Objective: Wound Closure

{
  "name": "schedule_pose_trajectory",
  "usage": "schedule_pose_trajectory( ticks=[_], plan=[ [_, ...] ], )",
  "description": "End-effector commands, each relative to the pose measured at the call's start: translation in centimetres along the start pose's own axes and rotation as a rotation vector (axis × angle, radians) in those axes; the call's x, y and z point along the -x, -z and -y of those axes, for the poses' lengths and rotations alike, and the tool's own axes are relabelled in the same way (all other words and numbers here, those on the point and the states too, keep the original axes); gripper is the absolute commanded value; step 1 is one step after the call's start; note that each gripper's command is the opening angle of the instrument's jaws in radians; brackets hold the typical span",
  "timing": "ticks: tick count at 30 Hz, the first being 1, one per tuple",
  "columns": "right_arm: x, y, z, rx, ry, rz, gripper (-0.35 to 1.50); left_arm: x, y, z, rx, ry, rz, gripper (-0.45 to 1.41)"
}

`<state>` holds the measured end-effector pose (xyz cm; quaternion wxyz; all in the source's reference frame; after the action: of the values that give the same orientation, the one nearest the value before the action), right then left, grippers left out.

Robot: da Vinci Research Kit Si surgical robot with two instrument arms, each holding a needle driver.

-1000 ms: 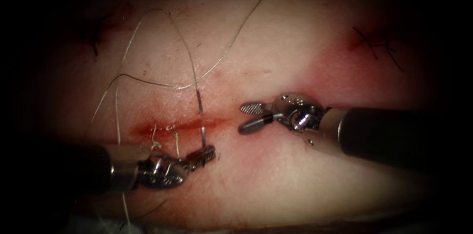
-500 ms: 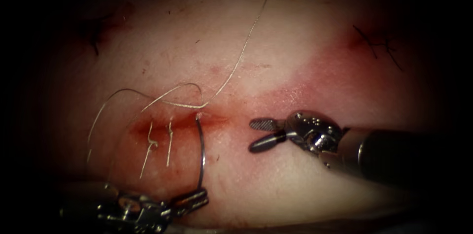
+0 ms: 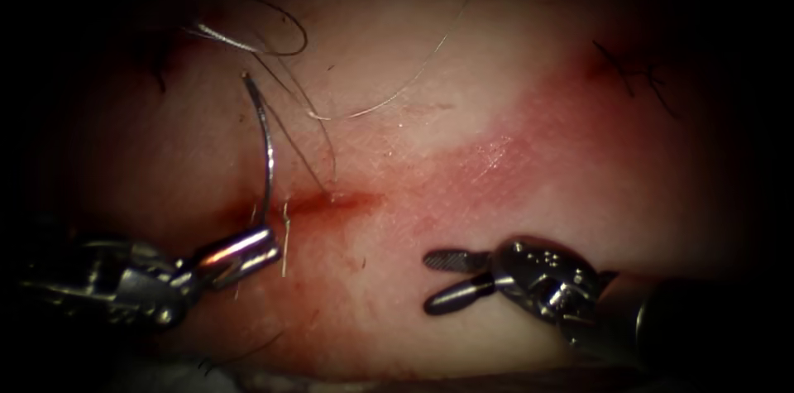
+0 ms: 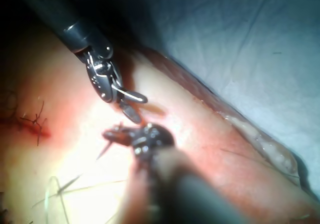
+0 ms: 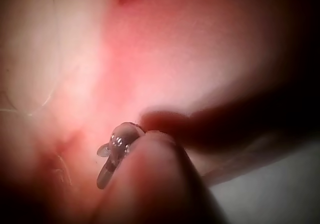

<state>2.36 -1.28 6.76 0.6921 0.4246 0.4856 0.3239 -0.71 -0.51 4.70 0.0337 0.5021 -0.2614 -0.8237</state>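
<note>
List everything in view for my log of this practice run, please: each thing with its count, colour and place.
tissue: one, pale pink, under the whole scene.
cut: one, red line with red fluid, at the centre left.
needle: one, silver, curved, free of the tissue, rising over the cut's left end, held near its lower end.
thread: one pale strand, looping over the tissue beyond the cut.
cut ends of thread: a few, pale, by the stitches at the cut's left part.
dark stitches: two groups, one at the upper right and one at the upper left.
left tool: one, metal, shut on the needle.
right tool: one, metal, jaws open, holding nothing, to the right of the cut, nearer the viewer.
</note>
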Motion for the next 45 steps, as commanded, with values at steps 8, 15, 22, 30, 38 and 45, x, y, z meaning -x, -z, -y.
schedule_pose_trajectory(
  ticks=[8,15,22,30,38,45],
  plan=[
    [-0.36,-0.08,0.02,0.006,-0.031,-0.069,1.24,0.0,-0.19,-0.44,-0.011,-0.042,0.001,-0.45],
    [-0.38,-0.25,-0.02,0.002,-0.131,-0.082,1.21,0.27,-0.43,-1.1,0.045,-0.049,0.014,-0.45],
    [-0.41,-0.32,-0.02,-0.01,-0.155,-0.077,1.18,0.43,-0.63,-1.42,0.076,-0.075,0.032,-0.45],
    [-0.52,-0.52,-0.03,-0.009,-0.18,-0.103,1.18,0.56,-0.74,-1.6,0.092,-0.095,0.045,-0.45],
    [-0.63,-0.68,0.03,-0.008,-0.188,-0.117,1.18,0.62,-0.78,-1.67,0.103,-0.103,0.052,-0.45],
    [-0.69,-0.8,-0.04,0.031,-0.198,-0.142,1.09,0.56,-0.78,-1.69,0.105,-0.103,0.055,-0.45]
  ],
)
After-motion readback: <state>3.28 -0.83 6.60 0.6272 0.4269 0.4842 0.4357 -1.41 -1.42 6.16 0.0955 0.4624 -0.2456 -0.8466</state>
